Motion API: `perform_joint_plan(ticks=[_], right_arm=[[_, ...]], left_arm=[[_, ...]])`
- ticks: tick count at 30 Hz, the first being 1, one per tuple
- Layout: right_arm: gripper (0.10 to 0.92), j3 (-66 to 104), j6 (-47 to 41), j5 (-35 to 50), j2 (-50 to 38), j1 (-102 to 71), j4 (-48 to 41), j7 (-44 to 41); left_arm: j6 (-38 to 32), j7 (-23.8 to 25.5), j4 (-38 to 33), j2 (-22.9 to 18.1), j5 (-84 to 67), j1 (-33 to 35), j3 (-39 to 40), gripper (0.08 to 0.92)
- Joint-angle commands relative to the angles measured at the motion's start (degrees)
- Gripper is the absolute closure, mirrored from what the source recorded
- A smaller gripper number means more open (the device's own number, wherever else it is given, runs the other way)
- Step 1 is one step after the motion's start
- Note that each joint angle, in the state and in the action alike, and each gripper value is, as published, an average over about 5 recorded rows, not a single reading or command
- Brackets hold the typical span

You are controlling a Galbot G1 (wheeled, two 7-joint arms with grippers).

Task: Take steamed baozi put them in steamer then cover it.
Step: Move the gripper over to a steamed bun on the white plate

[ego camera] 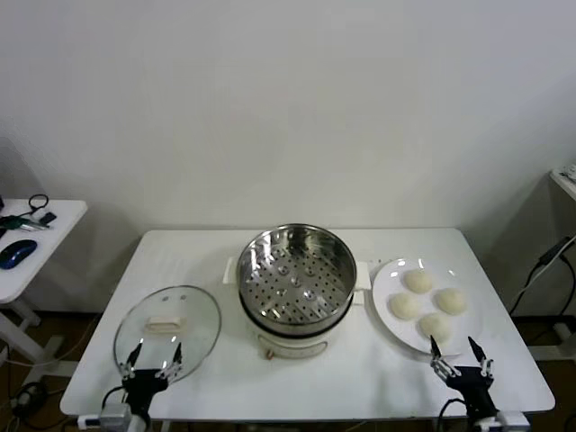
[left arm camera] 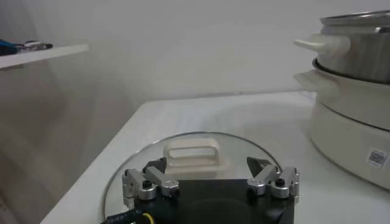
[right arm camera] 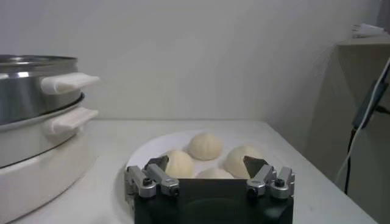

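Several cream-white baozi (ego camera: 418, 281) lie on a white plate (ego camera: 385, 281) at the table's right; they also show in the right wrist view (right arm camera: 205, 146). The steel steamer (ego camera: 295, 270) stands open at the table's centre, its perforated tray bare. The glass cover (ego camera: 167, 331) with a cream handle (left arm camera: 193, 152) lies flat at the front left. My left gripper (ego camera: 153, 358) is open at the cover's near edge, and shows in its wrist view (left arm camera: 208, 165). My right gripper (ego camera: 456, 351) is open just in front of the plate, and shows in its wrist view (right arm camera: 207, 164).
A white side table (ego camera: 36, 243) with a blue mouse (ego camera: 18, 253) and cables stands at the far left. A second stand (ego camera: 565, 180) and a hanging cable (ego camera: 540, 270) are at the right. The steamer's white handles (right arm camera: 68, 82) stick out sideways.
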Motion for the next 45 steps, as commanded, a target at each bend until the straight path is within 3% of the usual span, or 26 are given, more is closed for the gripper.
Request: perform_joint_plan(ticks=[1,4,10,15,21,28,36,45], right_arm=[[0.203,1.92,-16.44,-2.64,-7.5,14.55,-1.05,-1.59],[0.203,-0.52,-20.42,-5.3,-13.75,23.94,-5.94,-7.39],[0.203,-20.22,-21.52,-12.95,-33.52,48.86,-18.04,-30.35],[0.203,-45.28,-8.1,-22.18,-44.43,72.29,-27.37,-54.63],[0.203,-80.14,7.75,-28.6,-42.41,105.1,-39.2,-72.37],[0.203,-100.41,7.83,-23.95,-34.18,119.82,-48.0,-77.85],[0.203,-98.28,1.31,-18.98,-28.09,113.69,-52.16,-74.71],[0.203,-88.8,0.77,-24.96,-17.05,102.58,-63.42,-70.48]], left_arm=[[0.06,-0.04,-0.38,0.04,0.01,0.1,0.03,0.177],[-0.1,-0.1,-0.47,0.04,0.01,0.18,0.1,0.177],[-0.81,-0.19,-0.58,0.11,-0.01,0.33,0.05,0.177],[-1.18,-0.16,-0.59,0.09,-0.04,0.21,0.08,0.177],[-1.74,0.07,-0.02,-0.03,0.32,0.17,0.41,0.177],[-1.85,0.15,0.03,-0.17,0.98,0.11,0.65,0.177],[-1.56,0.27,-0.07,-1.08,1.48,-0.49,0.92,0.177],[-1.49,0.22,0.92,-1.58,1.87,-1.17,1.38,0.177]])
